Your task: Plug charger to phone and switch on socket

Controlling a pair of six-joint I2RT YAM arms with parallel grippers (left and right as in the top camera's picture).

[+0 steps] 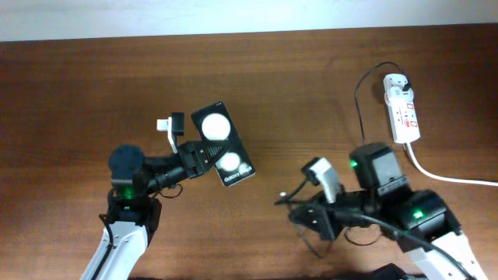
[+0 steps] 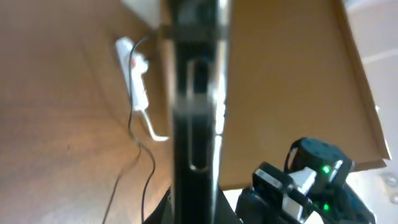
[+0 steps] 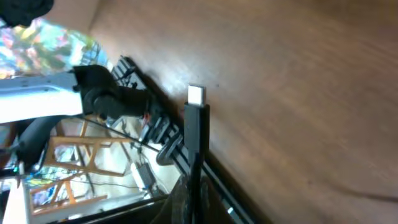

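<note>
Brown wood makes up the surface (image 1: pixel 78 93), with a pale wall (image 1: pixel 233 15) seen beyond its far edge. The phone (image 1: pixel 223 148) is held by the left fingers (image 1: pixel 189 158), which are closed on one of its side edges. It appears raised off the wood and is seen edge-on and blurred in the left wrist view, so its port cannot be made out. It is judged to be offered towards the right arm so that the port can be reached.

The charger (image 3: pixel 196 124) is clamped near its connector end in the right fingers (image 1: pixel 307 214). The pale metal tip is left clear beyond them, presumably so that it can be pushed into the port. Tip and phone are well apart.

The socket (image 1: pixel 401 109) lies at the far right. The charger's plug appears to be seated at its far end, and the thin cable (image 1: pixel 357 97) loops away from there. The switch marks are too small for their state to be told.
</note>
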